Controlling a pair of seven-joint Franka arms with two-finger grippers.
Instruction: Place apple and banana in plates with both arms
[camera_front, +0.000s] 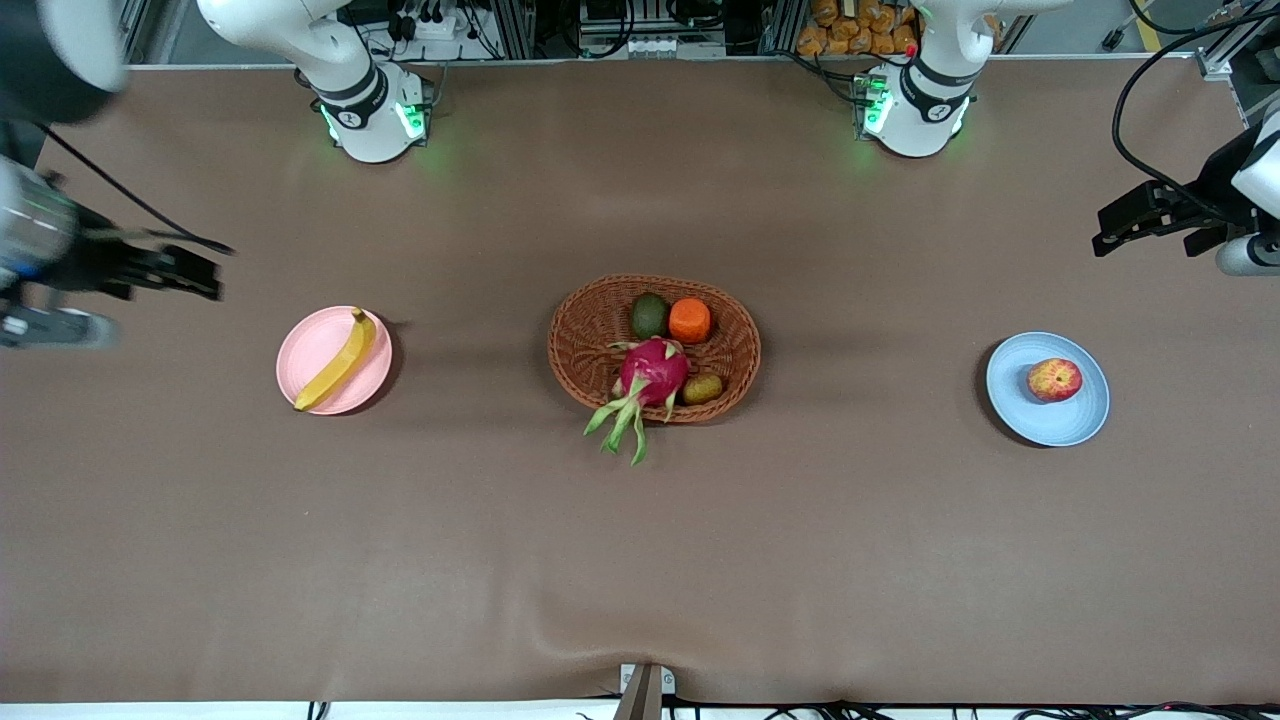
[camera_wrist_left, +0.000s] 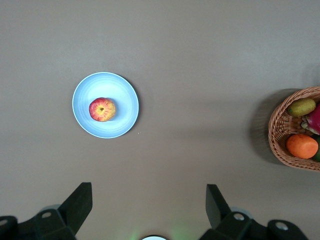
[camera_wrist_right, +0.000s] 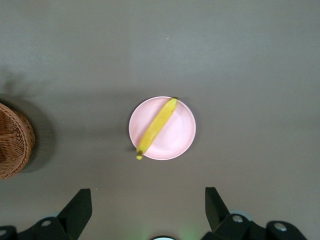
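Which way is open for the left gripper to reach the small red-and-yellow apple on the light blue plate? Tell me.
Probably from above: the apple sits alone on the light blue plate, and the left gripper is open above bare table beside it.

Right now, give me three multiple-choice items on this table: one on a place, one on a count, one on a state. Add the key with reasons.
1. Where does the apple lie?
A. In the wicker basket
B. On the blue plate
C. On the bare table

2. How many fruits lie in the basket?
A. Two
B. Four
C. Six

3. How do the left tool and right tool stand?
A. Both open, holding nothing
B. Both shut on fruit
C. One shut on the banana

Key: B, the apple rests on the blue plate; B, dragon fruit, orange fruit and two greenish fruits show; A, both wrist views show spread fingers, and the banana lies on the pink plate.
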